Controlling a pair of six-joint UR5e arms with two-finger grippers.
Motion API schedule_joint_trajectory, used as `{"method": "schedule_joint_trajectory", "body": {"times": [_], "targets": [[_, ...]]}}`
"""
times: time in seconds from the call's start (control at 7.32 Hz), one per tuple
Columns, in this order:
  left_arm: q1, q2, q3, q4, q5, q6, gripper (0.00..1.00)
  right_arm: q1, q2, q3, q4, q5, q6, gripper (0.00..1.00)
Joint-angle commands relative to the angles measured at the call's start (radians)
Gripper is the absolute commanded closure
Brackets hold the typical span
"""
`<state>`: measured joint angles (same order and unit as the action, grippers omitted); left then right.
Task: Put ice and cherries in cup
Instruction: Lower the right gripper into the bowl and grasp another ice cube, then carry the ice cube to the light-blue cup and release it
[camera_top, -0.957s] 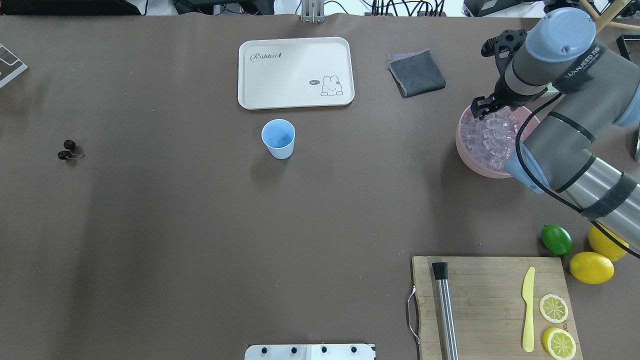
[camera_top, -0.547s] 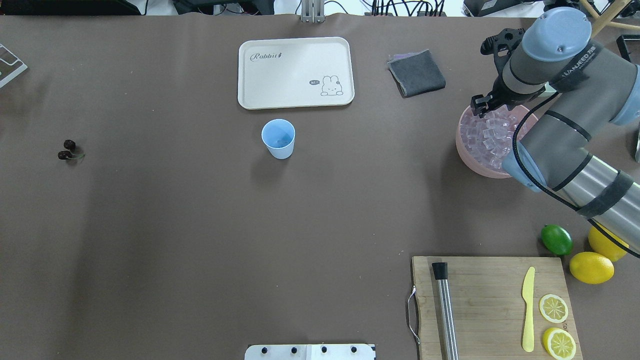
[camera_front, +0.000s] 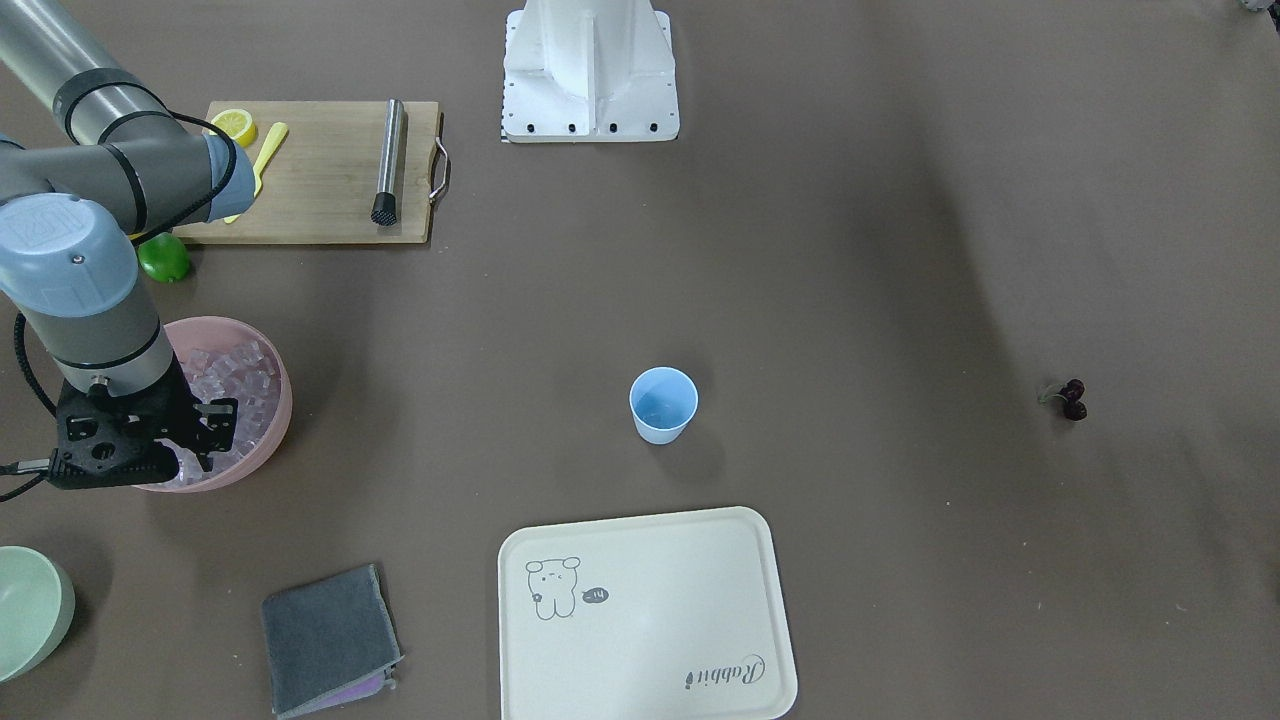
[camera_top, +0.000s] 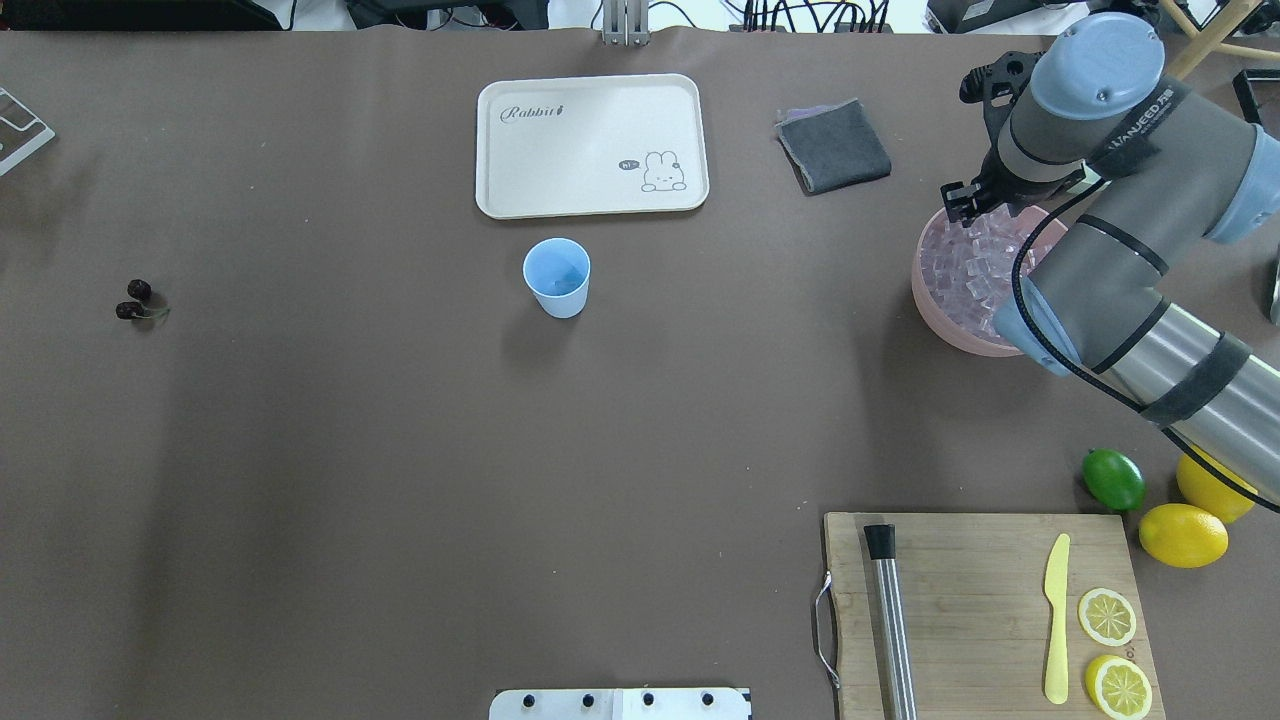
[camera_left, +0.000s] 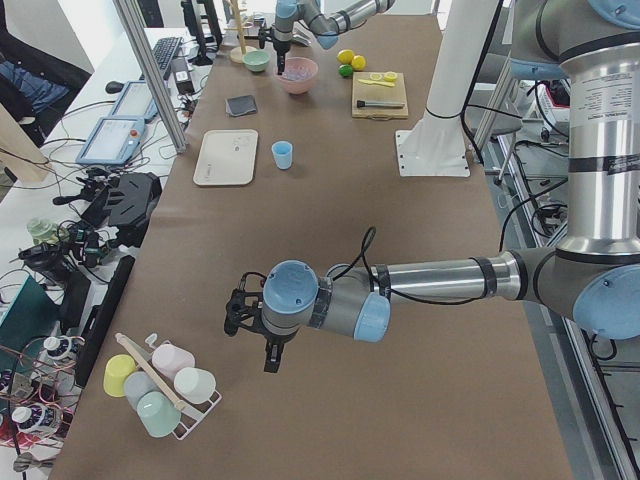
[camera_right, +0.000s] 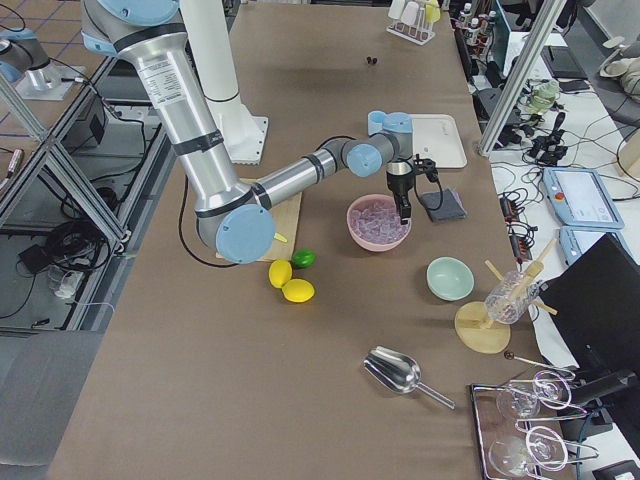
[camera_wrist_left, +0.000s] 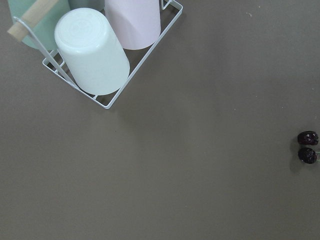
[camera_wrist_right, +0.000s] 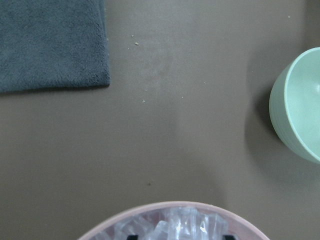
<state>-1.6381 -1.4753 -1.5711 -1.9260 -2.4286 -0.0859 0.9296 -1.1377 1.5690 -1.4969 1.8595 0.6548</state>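
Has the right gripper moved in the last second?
Yes. The right gripper has drifted toward the pink bowl's far rim, closer to the grey cloth.

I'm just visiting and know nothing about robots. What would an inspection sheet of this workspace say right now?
Surface: brown table covering, no spills seen.
Job's things: cup upright mid-table, looks empty; cherries lying far aside; ice heaped in pink bowl.
Clutter: tray, grey cloth, cutting board, lime, lemons, green bowl.
Grippers: right gripper over the ice, fingers apart; left gripper near a cup rack, state unclear.
Cables: black cable along right arm.
Surroundings: tablets on side bench.
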Motion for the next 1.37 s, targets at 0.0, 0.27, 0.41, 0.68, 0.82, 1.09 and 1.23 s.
{"method": "schedule_joint_trajectory", "body": {"times": [0.0, 0.27, 0.41, 0.68, 0.82, 1.09, 1.23], "targets": [[0.001, 0.0, 0.008, -0.008, -0.001, 0.001, 0.02, 0.0, 0.003, -0.01, 0.0, 0.001, 0.0, 0.69], [0.001, 0.0, 0.058, -0.086, 0.0, -0.002, 0.02, -0.002, 0.013, -0.001, 0.0, 0.003, 0.0, 0.71], [0.001, 0.0, 0.059, -0.087, 0.0, -0.003, 0.02, 0.0, 0.025, 0.014, -0.009, 0.009, 0.0, 0.72], [0.001, 0.0, 0.056, -0.087, 0.0, -0.005, 0.02, 0.044, 0.039, 0.096, -0.055, 0.125, 0.002, 0.72], [0.001, 0.0, 0.056, -0.087, 0.0, -0.005, 0.02, 0.058, 0.042, 0.162, -0.096, 0.182, 0.011, 0.72], [0.001, -0.002, 0.051, -0.087, 0.0, -0.006, 0.02, -0.108, 0.198, 0.137, -0.108, 0.121, 0.324, 0.72], [0.001, -0.007, 0.054, -0.087, 0.0, -0.006, 0.02, -0.177, 0.307, 0.073, -0.108, 0.078, 0.436, 0.72]]}}
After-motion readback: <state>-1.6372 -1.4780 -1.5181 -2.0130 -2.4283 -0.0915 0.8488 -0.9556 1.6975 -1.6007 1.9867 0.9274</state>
